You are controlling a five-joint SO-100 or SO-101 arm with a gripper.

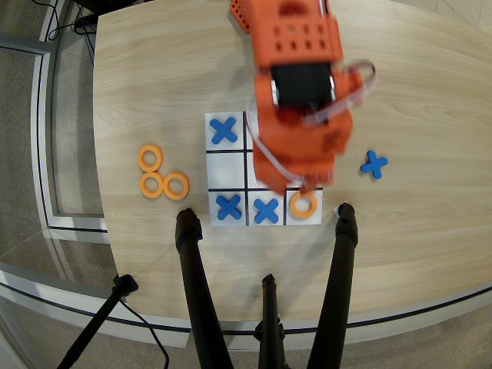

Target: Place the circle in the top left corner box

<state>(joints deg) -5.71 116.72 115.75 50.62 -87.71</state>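
The circle (313, 205), a flat orange ring, lies free in the grid's bottom right corner cell (318, 220) in the overhead view. That white cell is the corner box with no blue cross. My orange arm is raised and blurred over the middle and right columns of the grid. The gripper (296, 183) hangs just above and behind the ring, apart from it. Its fingers are lost in the blur and I cannot tell how they stand. Blue crosses sit in the top left cell (224, 131), the bottom left cell (228, 207) and the bottom middle cell (266, 211).
Three more orange rings (167, 185) lie in a cluster left of the grid. A loose blue cross (374, 163) lies on the wood to the grid's right. Black stand legs (194, 265) rise at the table's near edge. The arm hides the grid's top right part.
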